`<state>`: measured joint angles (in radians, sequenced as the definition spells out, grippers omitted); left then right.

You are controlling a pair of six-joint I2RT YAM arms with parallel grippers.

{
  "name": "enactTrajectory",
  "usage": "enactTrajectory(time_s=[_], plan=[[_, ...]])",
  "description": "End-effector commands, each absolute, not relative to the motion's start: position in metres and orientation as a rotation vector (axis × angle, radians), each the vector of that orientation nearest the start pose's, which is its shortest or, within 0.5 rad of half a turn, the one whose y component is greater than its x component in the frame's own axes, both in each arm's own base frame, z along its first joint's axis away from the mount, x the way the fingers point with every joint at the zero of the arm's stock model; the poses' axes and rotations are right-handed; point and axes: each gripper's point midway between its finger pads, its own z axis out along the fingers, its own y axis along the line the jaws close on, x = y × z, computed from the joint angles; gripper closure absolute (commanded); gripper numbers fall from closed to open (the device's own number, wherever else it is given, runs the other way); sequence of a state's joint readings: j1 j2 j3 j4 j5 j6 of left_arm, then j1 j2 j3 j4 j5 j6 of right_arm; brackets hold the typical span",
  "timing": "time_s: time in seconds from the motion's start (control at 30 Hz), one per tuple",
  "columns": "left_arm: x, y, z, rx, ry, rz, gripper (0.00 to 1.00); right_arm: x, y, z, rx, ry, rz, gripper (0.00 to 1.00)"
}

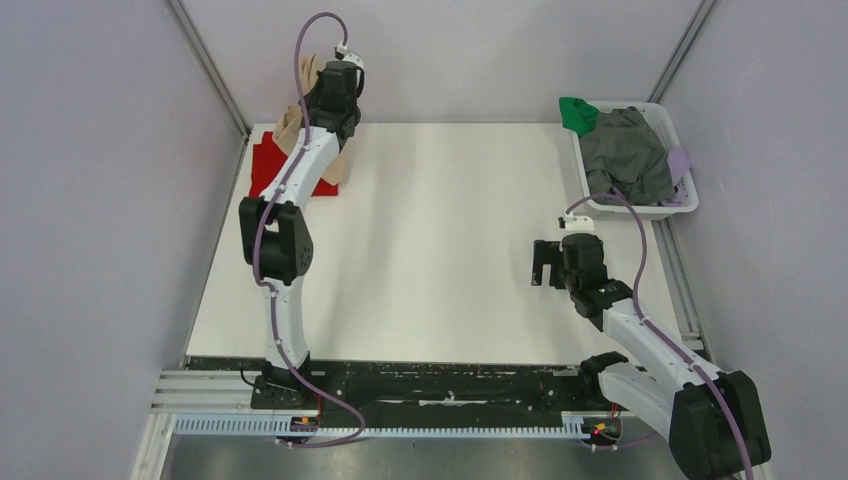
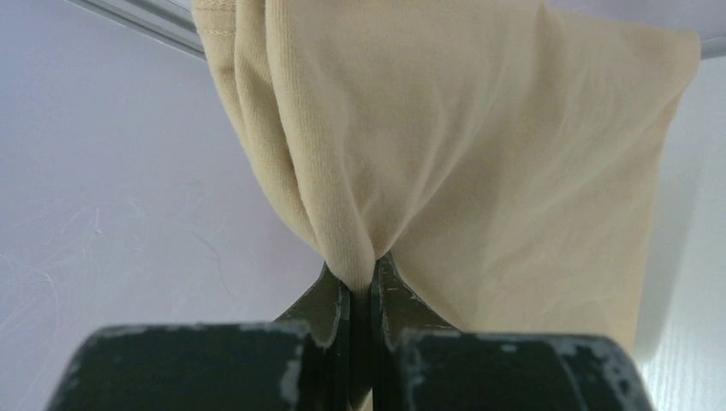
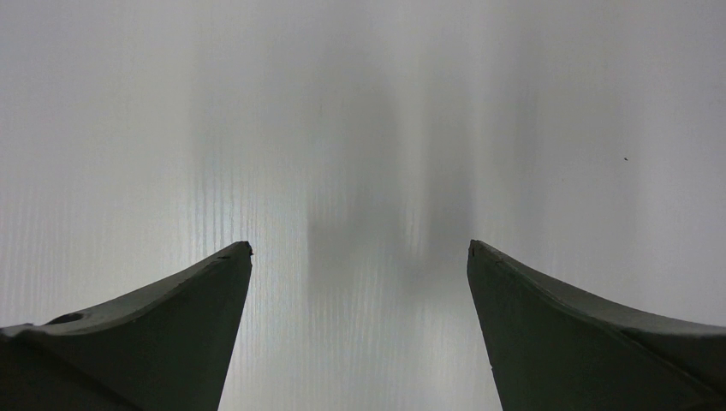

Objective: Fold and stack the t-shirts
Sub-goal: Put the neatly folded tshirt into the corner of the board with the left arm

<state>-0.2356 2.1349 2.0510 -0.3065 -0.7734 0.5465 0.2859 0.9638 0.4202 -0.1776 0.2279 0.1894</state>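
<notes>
My left gripper (image 1: 322, 72) is raised at the table's far left corner and shut on the beige t-shirt (image 1: 296, 122), which hangs from it over the folded red t-shirt (image 1: 268, 166) lying flat below. In the left wrist view the beige t-shirt (image 2: 462, 145) is pinched in a fold in my left gripper (image 2: 361, 274). My right gripper (image 1: 542, 262) is open and empty over bare table at the right; its wrist view shows my right gripper (image 3: 360, 250) with only white table under it.
A white basket (image 1: 684, 205) at the far right holds a grey garment (image 1: 627, 152), a green one (image 1: 578, 113) and a lilac one (image 1: 679, 160). Grey walls close in on the left and right of the table (image 1: 440, 240).
</notes>
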Motion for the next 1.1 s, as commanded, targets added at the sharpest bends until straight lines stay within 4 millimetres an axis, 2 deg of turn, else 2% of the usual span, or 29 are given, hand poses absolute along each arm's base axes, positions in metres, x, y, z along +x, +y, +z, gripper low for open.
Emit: enactTrajectory(time_s=[0.0, 0.17, 0.37, 0.7, 0.8, 0.93, 1.07], plan=[[0.588, 0.022, 0.269, 0.204, 1.961, 0.930, 0.98, 0.273, 0.040, 0.072, 0.036, 2.236, -0.042, 0.02], [0.595, 0.035, 0.249, 0.187, 2.016, 0.861, 0.98, 0.274, 0.037, 0.073, 0.048, 2.234, -0.066, 0.02], [0.605, 0.044, 0.234, 0.171, 2.036, 0.858, 0.98, 0.275, 0.035, 0.070, 0.052, 2.248, -0.082, 0.02], [0.616, 0.047, 0.224, 0.102, 2.035, 0.859, 0.98, 0.275, 0.032, 0.074, 0.060, 2.239, -0.104, 0.02], [0.612, 0.041, 0.236, 0.077, 2.027, 0.810, 0.98, 0.275, 0.032, 0.073, 0.058, 2.243, -0.104, 0.02], [0.601, 0.033, 0.270, 0.074, 1.989, 0.776, 0.98, 0.275, 0.033, 0.074, 0.057, 2.241, -0.096, 0.02], [0.590, 0.019, 0.286, 0.107, 1.974, 0.757, 0.98, 0.275, 0.038, 0.072, 0.042, 2.242, -0.060, 0.02]])
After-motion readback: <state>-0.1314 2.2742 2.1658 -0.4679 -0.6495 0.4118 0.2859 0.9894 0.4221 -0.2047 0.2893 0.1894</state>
